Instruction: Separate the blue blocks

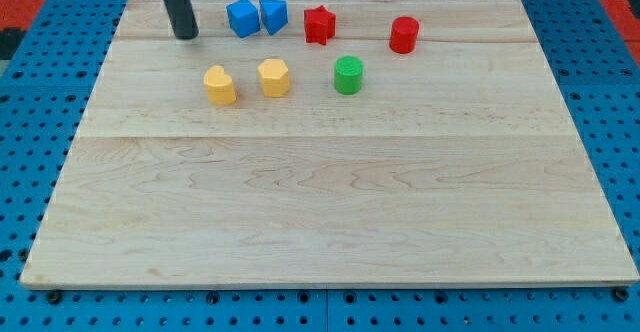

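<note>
Two touching blue blocks (257, 17) — light, rigid, easily slid — are best wedged at their seam; my tip (186, 36) is seen at their 9 o'clock; no hand is fitted.

Light wooden board (330, 212) on blue perforated base. Near the view's top: two blue blocks (243, 18) (273, 15) touching, red star block (319, 24), red cylinder (404, 34). Below them: two yellow blocks (220, 85) (273, 77), green cylinder (348, 75). My tip (186, 36) moves left of the blues.
</note>
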